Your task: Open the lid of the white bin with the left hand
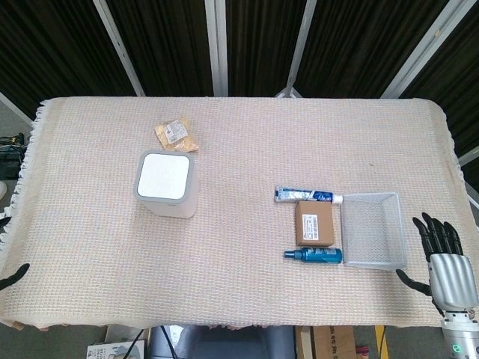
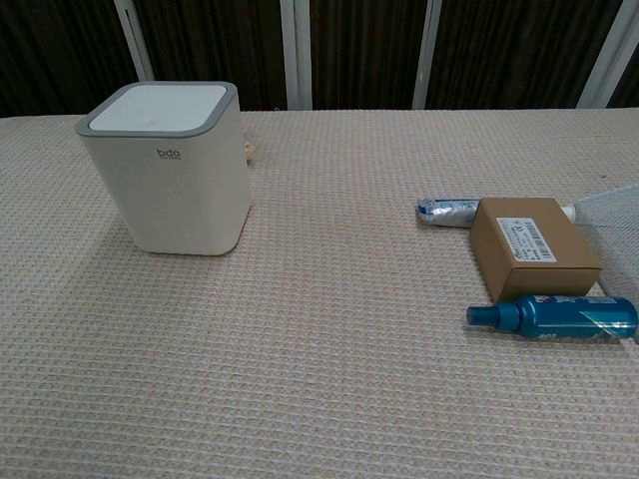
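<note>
At table's nine o'clock the white bin (image 1: 166, 184) sat lidded; right hand (image 1: 445, 262) splayed empty at four, left hand (image 1: 13, 277) barely visible, just thumb and a fingertip showing.
</note>
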Controlling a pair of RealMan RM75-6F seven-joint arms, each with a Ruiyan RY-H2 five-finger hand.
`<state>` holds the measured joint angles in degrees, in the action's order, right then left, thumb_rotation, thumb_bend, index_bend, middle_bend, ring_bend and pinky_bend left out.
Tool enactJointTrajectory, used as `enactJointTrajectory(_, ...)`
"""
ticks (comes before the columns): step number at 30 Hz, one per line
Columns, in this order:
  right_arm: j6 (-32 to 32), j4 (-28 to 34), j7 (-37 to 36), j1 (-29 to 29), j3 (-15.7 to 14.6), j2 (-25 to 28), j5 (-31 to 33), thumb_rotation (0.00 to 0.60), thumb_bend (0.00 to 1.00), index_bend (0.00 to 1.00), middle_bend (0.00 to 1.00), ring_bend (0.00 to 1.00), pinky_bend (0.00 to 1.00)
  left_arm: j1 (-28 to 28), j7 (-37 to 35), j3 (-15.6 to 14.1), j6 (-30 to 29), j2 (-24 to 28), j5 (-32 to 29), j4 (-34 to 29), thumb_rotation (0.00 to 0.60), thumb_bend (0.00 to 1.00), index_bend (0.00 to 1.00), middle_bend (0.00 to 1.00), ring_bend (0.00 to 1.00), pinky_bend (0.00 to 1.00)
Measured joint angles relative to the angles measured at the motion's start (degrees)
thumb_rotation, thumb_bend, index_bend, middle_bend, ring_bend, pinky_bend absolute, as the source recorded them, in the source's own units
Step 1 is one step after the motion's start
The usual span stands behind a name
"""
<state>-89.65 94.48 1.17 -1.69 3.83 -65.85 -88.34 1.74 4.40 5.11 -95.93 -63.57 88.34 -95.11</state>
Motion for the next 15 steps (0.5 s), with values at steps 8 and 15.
enactJointTrajectory(8, 0.96, 0.05, 1.28, -0.36, -0.29, -0.51, -0.03, 0.6, 0.14, 0.09, 0.0, 0.04, 0.01, -6.99, -0.11, 2.44, 7.73, 2.41, 1.51, -1.09, 0.6, 0.41, 0.2, 0.76, 0.61, 0.67)
enactJointTrajectory(15, 1.5, 0.0, 2.11, -0.54, -0.36, -0.98, 0.3, 0.6, 0.14, 0.09, 0.0, 0.04, 0.02, -15.71, 4.71, 4.57, 20.04, 4.93, 1.43, -6.33, 0.6, 0.62, 0.25, 0.87, 0.7, 0.69)
